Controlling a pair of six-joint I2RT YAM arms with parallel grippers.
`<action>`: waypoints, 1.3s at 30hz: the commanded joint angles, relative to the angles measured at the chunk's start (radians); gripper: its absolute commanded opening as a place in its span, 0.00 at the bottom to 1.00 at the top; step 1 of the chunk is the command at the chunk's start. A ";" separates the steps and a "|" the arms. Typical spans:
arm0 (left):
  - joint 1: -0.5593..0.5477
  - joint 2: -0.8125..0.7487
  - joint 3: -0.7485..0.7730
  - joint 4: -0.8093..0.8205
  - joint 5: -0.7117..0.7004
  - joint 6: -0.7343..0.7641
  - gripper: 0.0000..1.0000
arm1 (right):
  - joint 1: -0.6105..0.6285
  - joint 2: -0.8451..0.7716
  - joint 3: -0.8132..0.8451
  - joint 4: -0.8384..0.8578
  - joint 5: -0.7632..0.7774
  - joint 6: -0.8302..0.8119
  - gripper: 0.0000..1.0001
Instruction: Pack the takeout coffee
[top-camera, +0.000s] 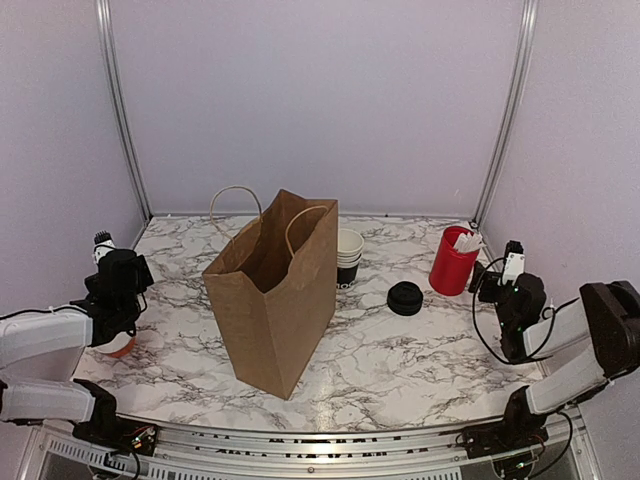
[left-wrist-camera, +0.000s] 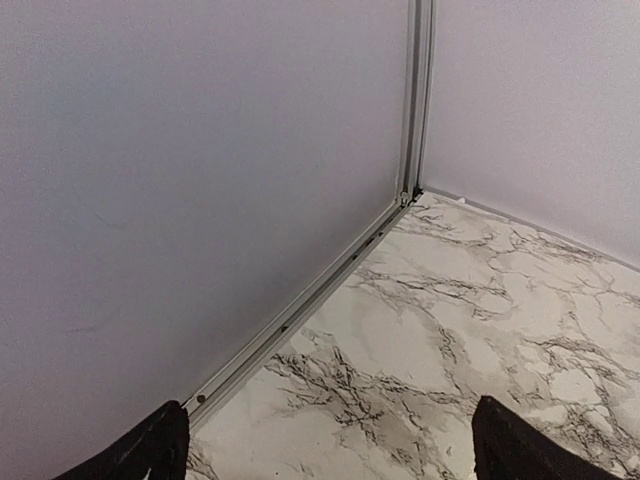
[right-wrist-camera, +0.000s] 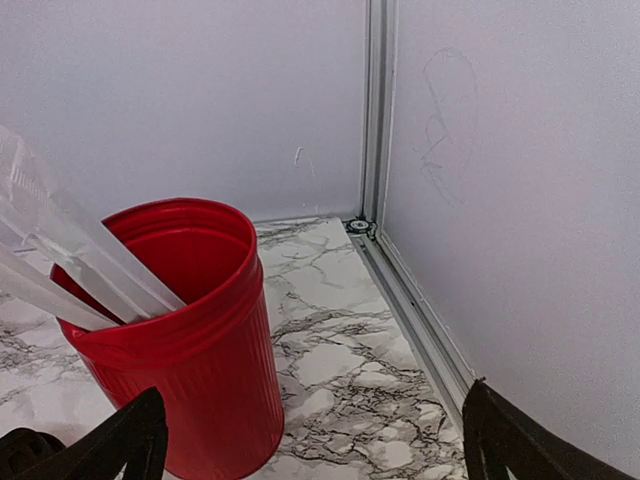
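Clearance: marble-pattern bench (top-camera: 400, 370) is boxed by pale matte wall panels (top-camera: 320, 100) on three sides, with aluminium rails (top-camera: 508, 110) in the back corners. The arm bases sit on the near edge. Open room lies front-right, between the paper bag and the right arm, and in a narrower strip front-left.

Brown paper bag (top-camera: 272, 300) stands upright mid-bench, mouth open and loop handles up. It is the tallest obstacle.

A black cup lid (top-camera: 405, 298) sits on the bench right of the bag, apart from it: low, round. The cup stack (top-camera: 350, 255) is just behind the bag's right side. The red cup (right-wrist-camera: 190, 340), ribbed and glossy, holds white packets (right-wrist-camera: 60, 270) and stands right of the lid.

The left pincer (left-wrist-camera: 328, 408) is spread and empty, facing the back-left corner. The right pincer (right-wrist-camera: 312, 390) is spread and empty, with the red cup just ahead-left.
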 joint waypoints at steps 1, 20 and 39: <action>0.050 0.033 -0.039 0.163 -0.070 0.047 0.99 | -0.010 -0.004 0.015 0.029 -0.007 -0.017 1.00; 0.136 0.418 -0.176 0.954 0.200 0.304 0.99 | -0.055 0.201 -0.075 0.443 -0.175 -0.064 1.00; 0.258 0.453 -0.163 0.908 0.566 0.263 0.99 | -0.031 0.217 0.047 0.225 -0.226 -0.118 1.00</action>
